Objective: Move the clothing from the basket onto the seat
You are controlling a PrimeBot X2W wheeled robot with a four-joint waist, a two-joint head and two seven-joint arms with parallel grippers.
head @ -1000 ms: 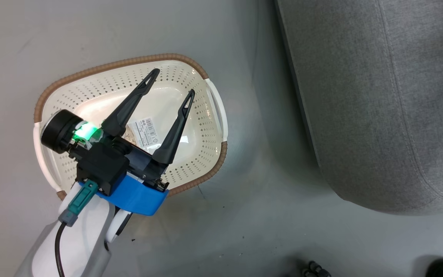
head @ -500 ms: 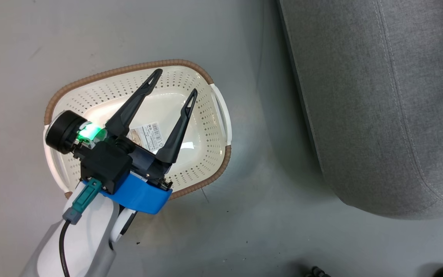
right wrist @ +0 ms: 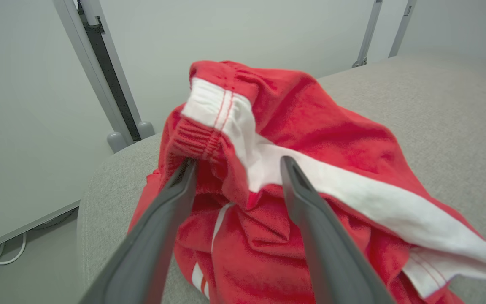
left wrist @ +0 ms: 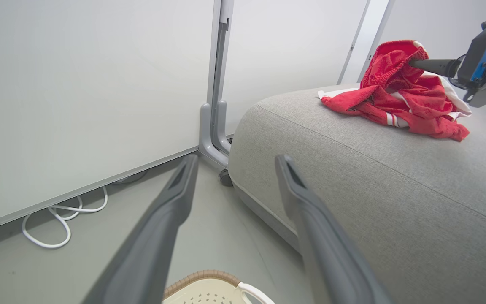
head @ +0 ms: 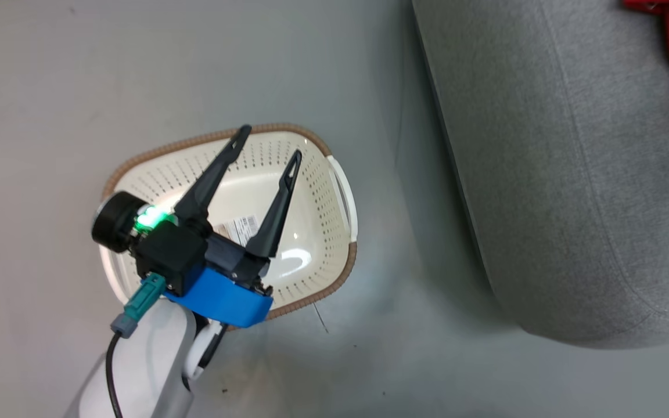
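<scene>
Our left hand (head: 271,141) hangs with fingers apart over the empty-looking basket (head: 324,223). Farther off, our right hand (right wrist: 238,161) stands spread, with the clothing (right wrist: 310,126) bunched around its fingers on the seat (right wrist: 437,105). We should draw it straight back, lest a fold snag and drag.

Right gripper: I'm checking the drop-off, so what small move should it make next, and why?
Probably draw the right gripper straight back, clear of the clothing. Its jaws stand apart with a fold of cloth between them, and the heap rests on the seat. The basket looks bare but for a sticker, so nothing looks left to fetch.
</scene>
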